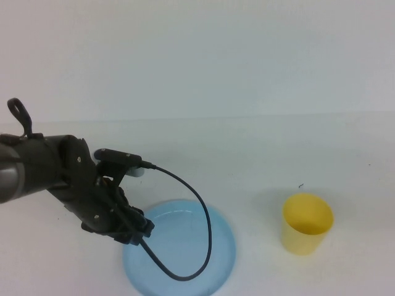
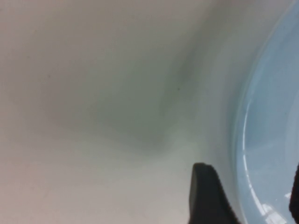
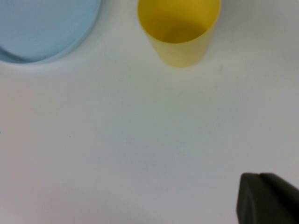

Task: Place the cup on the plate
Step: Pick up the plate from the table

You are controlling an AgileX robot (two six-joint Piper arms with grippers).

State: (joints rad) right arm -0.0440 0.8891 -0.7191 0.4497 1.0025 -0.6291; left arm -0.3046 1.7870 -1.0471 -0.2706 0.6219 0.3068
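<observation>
Cup: small plain yellow plastic tumbler (image 1: pixel 307 223) upright on white tabletop (image 1: pixel 259 154), beside round light blue plastic plate (image 1: pixel 185 259), apart.
Left claw (image 1: pixel 139 233): over plate's edge, parted, empty.
Right claw (image 3: pixel 266 198): closed, empty.
Writing: none readable.

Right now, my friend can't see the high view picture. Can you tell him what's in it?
A yellow cup stands upright on a white table, apart from a light blue plate to its left. The robot's left claw hangs over the plate's left edge, holding nothing; the right claw isn't in this view.
</observation>
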